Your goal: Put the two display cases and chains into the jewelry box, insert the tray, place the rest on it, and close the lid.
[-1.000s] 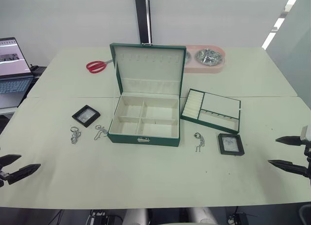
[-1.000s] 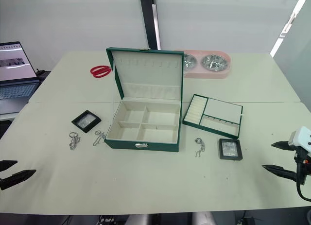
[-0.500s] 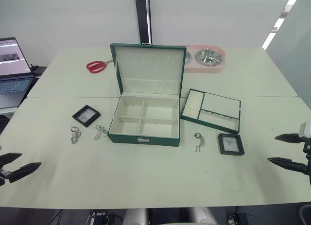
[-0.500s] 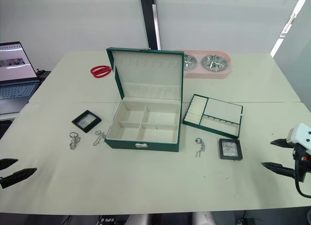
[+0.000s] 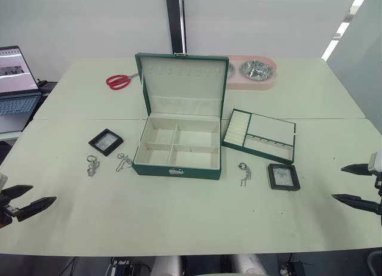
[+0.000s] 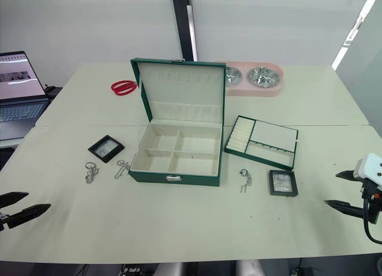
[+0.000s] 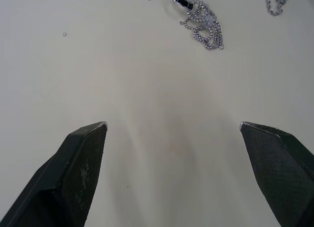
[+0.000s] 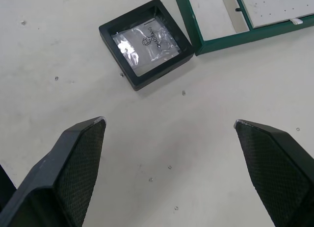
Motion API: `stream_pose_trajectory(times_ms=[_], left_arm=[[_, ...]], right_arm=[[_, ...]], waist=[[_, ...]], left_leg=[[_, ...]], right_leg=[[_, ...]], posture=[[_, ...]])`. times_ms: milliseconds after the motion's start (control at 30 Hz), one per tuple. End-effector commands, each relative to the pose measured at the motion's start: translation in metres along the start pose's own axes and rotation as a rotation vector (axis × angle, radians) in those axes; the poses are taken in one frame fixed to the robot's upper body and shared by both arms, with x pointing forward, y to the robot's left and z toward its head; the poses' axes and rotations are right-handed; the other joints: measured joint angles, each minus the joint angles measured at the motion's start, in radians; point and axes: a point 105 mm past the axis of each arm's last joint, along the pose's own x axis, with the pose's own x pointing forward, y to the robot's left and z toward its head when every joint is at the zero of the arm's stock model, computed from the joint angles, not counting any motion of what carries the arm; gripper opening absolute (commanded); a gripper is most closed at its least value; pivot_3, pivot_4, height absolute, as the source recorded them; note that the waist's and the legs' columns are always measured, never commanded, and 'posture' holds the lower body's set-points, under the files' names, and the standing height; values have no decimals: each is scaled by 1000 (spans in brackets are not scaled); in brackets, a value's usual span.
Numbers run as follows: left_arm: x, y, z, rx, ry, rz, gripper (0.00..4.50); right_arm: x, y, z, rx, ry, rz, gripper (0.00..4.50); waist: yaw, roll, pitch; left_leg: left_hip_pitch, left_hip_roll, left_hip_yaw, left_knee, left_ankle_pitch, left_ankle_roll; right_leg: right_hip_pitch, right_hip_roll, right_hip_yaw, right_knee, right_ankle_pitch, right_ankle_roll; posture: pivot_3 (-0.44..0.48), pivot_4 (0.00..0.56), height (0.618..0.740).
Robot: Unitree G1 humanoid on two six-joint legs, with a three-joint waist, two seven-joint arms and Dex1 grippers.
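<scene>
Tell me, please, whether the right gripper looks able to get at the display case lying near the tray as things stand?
Probably yes. The right gripper is open, and only bare table lies between it and the display case, which sits with a corner up against the tray's corner, its other sides free.

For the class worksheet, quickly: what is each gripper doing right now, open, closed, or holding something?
Left gripper: open, holding nothing, above bare table near the chains.
Right gripper: open, holding nothing, near a display case.
</scene>
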Motion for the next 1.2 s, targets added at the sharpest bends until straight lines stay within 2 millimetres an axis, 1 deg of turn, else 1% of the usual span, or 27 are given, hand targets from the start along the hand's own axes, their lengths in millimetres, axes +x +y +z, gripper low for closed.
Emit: stream_pose_trajectory(times_ms=[33, 133, 267, 500, 733, 867, 1000, 1100, 1167, 1200], left_arm=[[2, 2, 7, 26, -26, 21, 4500], [4, 1, 7, 20, -32, 20, 4500], [6, 4, 8, 39, -58, 60, 4500], [6, 3, 4, 14, -63, 74, 4500], [4, -2, 1, -46, -63, 54, 4500], [3, -4, 0, -72, -68, 54, 4500], [2, -7, -3, -88, -74, 60, 4500], [3, -9, -1, -95, -100, 74, 4500], [3, -10, 0, -97, -111, 82, 4500], [4, -12, 1, -90, -117, 77, 4500]], right_arm=[[-5, -3, 5, -43, -5, -20, 4455], [-5, -3, 4, -48, -4, -24, 4455], [-6, -4, 2, -52, -2, -28, 4455], [-4, -7, 2, -61, -9, -27, 4455], [-3, -9, 2, -67, -15, -23, 4455], [-2, -11, 5, -80, -31, -25, 4455], [2, -14, 20, -111, -84, -32, 4455], [7, -14, 40, -134, -154, -15, 4455], [10, -14, 48, -143, -180, -5, 4455], [13, -13, 55, -155, -203, 8, 4455]], waist=[[0, 0, 0], [0, 0, 0], [0, 0, 0], [0, 0, 0], [-1, 0, 0], [-1, 0, 0], [-2, 0, 0], [-2, 0, 0], [-2, 0, 0], [-1, -1, 0]], left_leg=[[0, 0, 0, 0, 0, 0], [0, 0, 0, 0, 0, 0], [0, 0, 0, 0, 0, 0], [0, 0, 0, 0, 0, 0], [0, 0, 0, 0, 0, 0], [0, 0, 0, 0, 0, 0], [1, 0, 0, 1, 0, 0], [1, 0, 0, 1, 0, 0], [1, 0, 0, 1, 0, 0], [1, 0, 0, 1, 0, 0]], right_leg=[[0, 0, 0, 0, 0, 0], [0, 0, 0, 0, 0, 0], [0, 0, 0, 0, 0, 0], [0, 0, 0, 0, 0, 0], [1, 0, 0, 0, 0, 0], [1, 0, 0, 0, 0, 0], [1, 0, 0, 0, 0, 0], [1, 0, 0, 0, 0, 0], [1, 0, 0, 1, 0, 0], [1, 0, -1, 1, 0, 0]], posture=[[0, 150, 740], [0, 150, 740], [0, 150, 740], [0, 150, 740], [0, 150, 740], [0, 150, 740], [0, 150, 740], [0, 150, 740], [0, 150, 740], [0, 150, 740]])
